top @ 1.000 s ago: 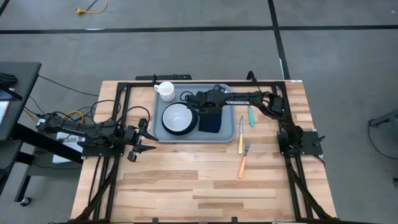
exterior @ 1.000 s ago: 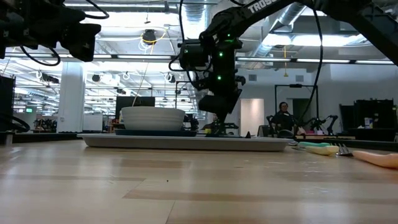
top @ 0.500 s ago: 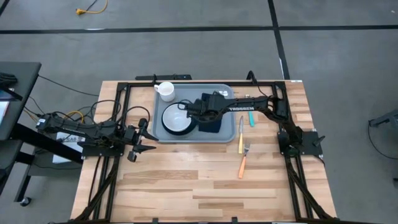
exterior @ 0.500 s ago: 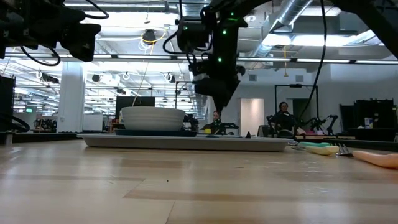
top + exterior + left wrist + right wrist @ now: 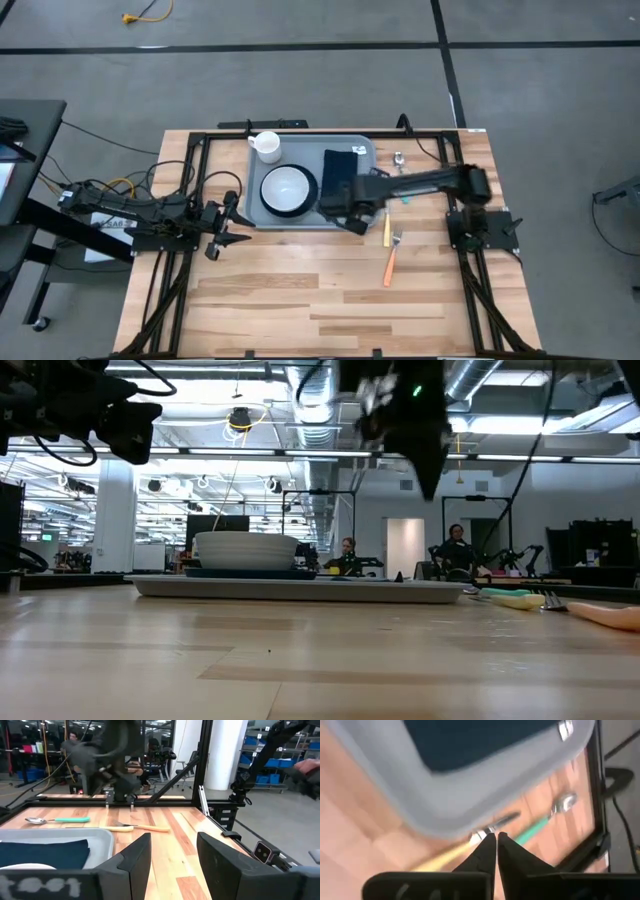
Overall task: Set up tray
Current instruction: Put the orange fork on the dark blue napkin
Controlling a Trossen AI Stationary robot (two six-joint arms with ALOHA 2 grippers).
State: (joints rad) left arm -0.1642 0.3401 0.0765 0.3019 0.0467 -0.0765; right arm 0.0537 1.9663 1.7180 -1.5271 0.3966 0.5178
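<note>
My right gripper (image 5: 352, 222) had swung off the napkin (image 5: 340, 165), fingers pressed together, empty. The tray (image 5: 306, 222) sat at the table's far side: stiff, light, probably slippery; I'd grip its rim. Left gripper (image 5: 240, 225) waited, spread.

My right gripper (image 5: 350, 222) withdrew from above the navy napkin (image 5: 340, 166) on the tray (image 5: 310, 221) and moved toward the lower right of the high view, passing over the tray's lower right corner beside the knife (image 5: 387, 228). Its fingers (image 5: 487, 851) went from spread wide to closed together, holding nothing. The napkin's upper part, previously partly covered by the arm, became exposed. In the low view the arm rose and shifted right.
</note>
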